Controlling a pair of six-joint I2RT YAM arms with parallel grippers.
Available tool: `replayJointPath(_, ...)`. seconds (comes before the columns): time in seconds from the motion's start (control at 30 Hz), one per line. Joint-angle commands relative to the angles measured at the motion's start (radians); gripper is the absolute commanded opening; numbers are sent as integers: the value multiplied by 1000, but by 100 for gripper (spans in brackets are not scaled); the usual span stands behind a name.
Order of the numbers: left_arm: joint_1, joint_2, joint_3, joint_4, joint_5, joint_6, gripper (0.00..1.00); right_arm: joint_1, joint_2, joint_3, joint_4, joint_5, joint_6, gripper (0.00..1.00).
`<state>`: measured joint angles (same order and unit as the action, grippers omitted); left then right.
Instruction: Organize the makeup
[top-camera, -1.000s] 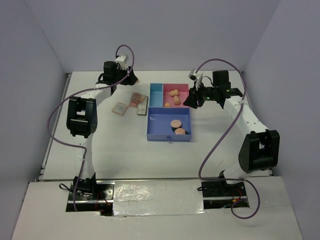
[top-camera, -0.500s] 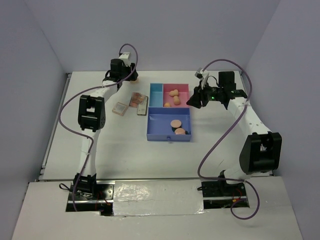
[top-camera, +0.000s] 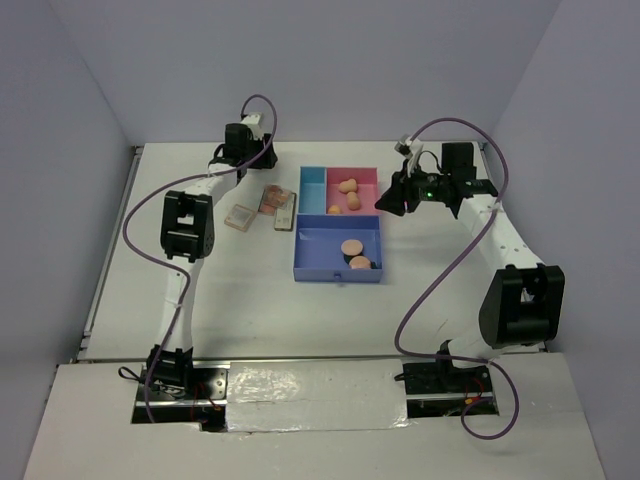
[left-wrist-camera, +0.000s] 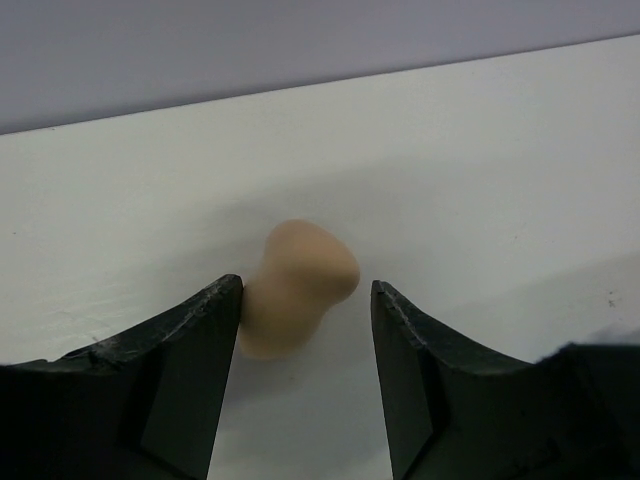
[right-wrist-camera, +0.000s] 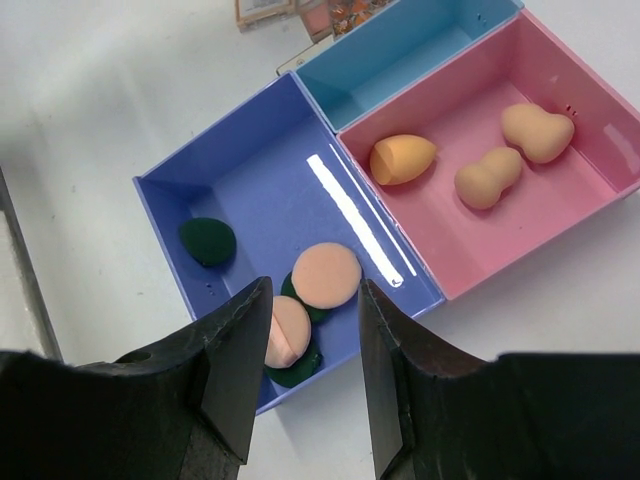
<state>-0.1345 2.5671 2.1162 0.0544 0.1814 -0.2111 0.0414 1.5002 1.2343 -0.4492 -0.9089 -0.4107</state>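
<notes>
One peach sponge (left-wrist-camera: 292, 300) lies alone on the white surface (left-wrist-camera: 480, 180) at the far left, close to the back edge and well apart from the rest of the makeup. The left pincer (left-wrist-camera: 306, 290) is down around it with its jaws open: one finger touches the sponge's side and the other stands just clear of it, so nothing is gripped

Three more sponges (right-wrist-camera: 488, 178) sit in the pink compartment of the tray (right-wrist-camera: 420, 50), one a deeper orange than the other two. In the large blue compartment next to it, two puffs (right-wrist-camera: 326, 274) lie side by side, resting over dark green discs (right-wrist-camera: 297, 366). A lone disc (right-wrist-camera: 208, 241) lies apart from them in the same compartment

The right pincer (right-wrist-camera: 315, 285) hangs by the tray's right side, looking down over the blue compartment. Its jaws are apart and there is nothing between them

Three palettes (top-camera: 272, 198) lie close together on the surface just left of the tray, between it and the left arm, none of them in a compartment
</notes>
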Motion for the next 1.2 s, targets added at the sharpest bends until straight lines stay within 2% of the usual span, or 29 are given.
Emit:
replayJointPath(0.0, -2, 45, 88, -30, -10, -19, 66, -12, -29, 22, 30, -39, 16, 47)
replayJointPath(0.27, 4, 65, 120, -79, -14, -39, 59, -23, -38, 22, 29, -58, 29, 47)
replayJointPath(0.37, 6, 67, 122, -88, -5, -40, 48, -29, -38, 28, 29, -59, 30, 47)
replayJointPath(0.4, 6, 62, 116, -84, -2, -40, 39, -31, -38, 30, 30, -61, 32, 47)
replayJointPath(0.47, 6, 45, 82, -64, 1, -40, 30, -31, -40, 30, 27, -62, 30, 47)
replayJointPath(0.5, 7, 36, 65, -62, 4, -40, 20, -34, -43, 28, 27, -62, 30, 47)
replayJointPath(0.63, 19, -31, -36, 2, 13, -57, 2, -34, -58, 16, 27, -61, 32, 47)
replayJointPath(0.7, 32, -67, -85, 65, 29, -77, 0, -35, -63, 7, 26, -61, 33, 48)
replayJointPath(0.8, 52, -200, -247, 207, 98, -134, 0, -34, -69, -2, 3, -93, 23, 48)
replayJointPath(0.9, 64, -309, -332, 315, 148, -172, 0, -34, -81, -28, -11, -100, 9, 47)
replayJointPath(1.0, 78, -410, -444, 398, 240, -239, 0, -34, -101, -58, -13, -90, 1, 47)
replayJointPath(1.07, 85, -479, -565, 511, 311, -289, 0, -34, -124, -78, -6, -81, 3, 47)
replayJointPath(1.17, 85, -539, -653, 596, 398, -344, 0, -34, -139, -97, 6, -81, 13, 47)
